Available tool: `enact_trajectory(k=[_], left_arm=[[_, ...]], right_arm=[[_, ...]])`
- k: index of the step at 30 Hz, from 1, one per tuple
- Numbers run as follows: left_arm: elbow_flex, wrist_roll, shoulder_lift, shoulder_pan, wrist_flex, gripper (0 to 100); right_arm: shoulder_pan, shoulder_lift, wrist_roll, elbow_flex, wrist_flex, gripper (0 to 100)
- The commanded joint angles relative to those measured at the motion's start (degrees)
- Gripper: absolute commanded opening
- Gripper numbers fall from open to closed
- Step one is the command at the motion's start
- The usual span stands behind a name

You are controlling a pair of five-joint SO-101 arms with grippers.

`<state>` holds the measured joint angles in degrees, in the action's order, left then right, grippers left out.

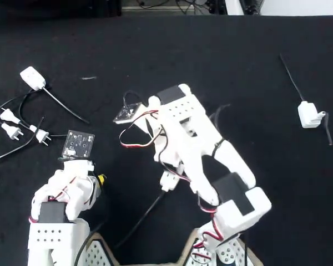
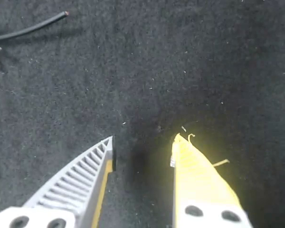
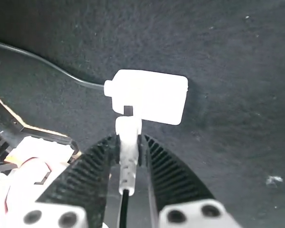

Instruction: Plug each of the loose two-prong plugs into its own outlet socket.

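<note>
1. Right claw [image 3: 128, 142]: clamped on a white plug [image 3: 128, 129], w/ black cord [image 3: 124, 209] running back btwn the fingers.
2. Plug's nose touching a white socket block [image 3: 149, 95] at its notch; prongs hidden. Block flat on the black tabletop [image 3: 237, 57], thin cable [image 3: 52, 66] off one end.
3. Left claw [image 2: 143, 137]: fingers apart, nothing btwn, low over bare tabletop.
4. Loose plugs [image 1: 41, 136] bunched at the far-left edge, cords tangled; second socket [image 1: 32, 77] just beyond them, third socket [image 1: 309, 114] well apart on the right.
</note>
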<state>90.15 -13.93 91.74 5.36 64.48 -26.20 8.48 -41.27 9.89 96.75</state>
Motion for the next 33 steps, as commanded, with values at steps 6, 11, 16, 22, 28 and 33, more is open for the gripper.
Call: enact_trajectory(k=[6,11,16,22,28,33], left_arm=[[-0.3,-0.2,0.6,0.3,-0.8,20],[-0.3,-0.2,0.6,0.3,-0.8,20],[-0.3,-0.3,0.6,0.3,-0.8,20],[-0.3,-0.4,0.6,0.0,-0.8,20],[-0.3,-0.4,0.6,0.0,-0.8,20],[-0.3,-0.4,0.6,0.0,-0.8,20]], right_arm=[[1.1,1.4,-0.8,-3.0,-1.2,1.1],[1.6,1.5,-0.8,-3.0,-2.9,1.1],[5.4,1.5,-3.2,-3.0,-4.7,1.1],[8.5,1.1,-9.0,-3.0,-4.7,1.1],[6.6,1.5,-9.6,-3.5,-6.4,1.1],[6.5,1.5,-8.2,-2.9,-8.5,1.1]])
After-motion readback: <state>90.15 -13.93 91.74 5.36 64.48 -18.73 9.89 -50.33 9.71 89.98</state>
